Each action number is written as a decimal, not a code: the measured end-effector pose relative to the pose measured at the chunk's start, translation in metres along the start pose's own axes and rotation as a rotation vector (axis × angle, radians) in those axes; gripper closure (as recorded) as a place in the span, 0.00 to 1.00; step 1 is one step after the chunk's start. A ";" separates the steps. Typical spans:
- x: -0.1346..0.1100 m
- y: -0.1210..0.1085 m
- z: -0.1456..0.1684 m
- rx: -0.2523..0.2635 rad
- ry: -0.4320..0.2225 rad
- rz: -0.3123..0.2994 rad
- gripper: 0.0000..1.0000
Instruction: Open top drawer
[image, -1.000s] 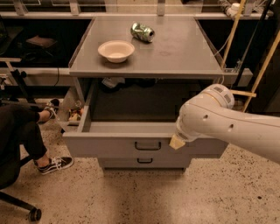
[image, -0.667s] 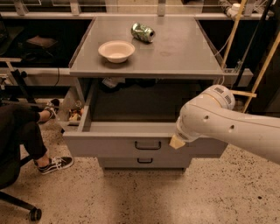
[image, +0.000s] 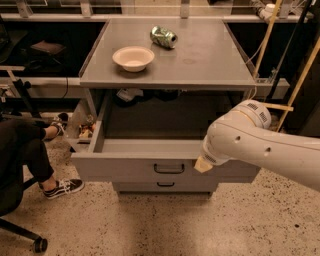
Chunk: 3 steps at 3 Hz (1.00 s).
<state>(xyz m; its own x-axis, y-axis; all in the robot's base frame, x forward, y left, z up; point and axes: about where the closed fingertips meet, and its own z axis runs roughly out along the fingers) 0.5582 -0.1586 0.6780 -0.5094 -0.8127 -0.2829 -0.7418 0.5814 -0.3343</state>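
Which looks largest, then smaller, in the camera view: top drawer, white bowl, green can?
1. top drawer
2. white bowl
3. green can, farthest back
The gripper is at the drawer's front, right of its handle.

The floor (image: 150, 225) is pale terrazzo, beige flecked with dark and light chips. A soft shadow lies on it just in front of the grey metal cabinet (image: 210, 60) — a squat unit with a flat top and raised side rims. Behind the cabinet a long pale workbench edge (image: 55, 17) runs along the far side, with dark space beneath it and a lower pale shelf (image: 40, 81) at the left. Slim wooden poles (image: 301, 75) lean near the floor's right edge. At its near left corner stands a black chair caster (image: 39, 244). The light is even and dull.
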 end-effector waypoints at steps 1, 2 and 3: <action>0.007 0.006 -0.003 0.003 -0.002 0.013 1.00; 0.006 0.006 -0.004 0.003 -0.002 0.013 1.00; 0.011 0.012 -0.007 0.005 -0.005 0.026 1.00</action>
<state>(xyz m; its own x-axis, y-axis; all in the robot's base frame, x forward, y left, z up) 0.5406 -0.1611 0.6769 -0.5266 -0.7970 -0.2957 -0.7260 0.6026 -0.3314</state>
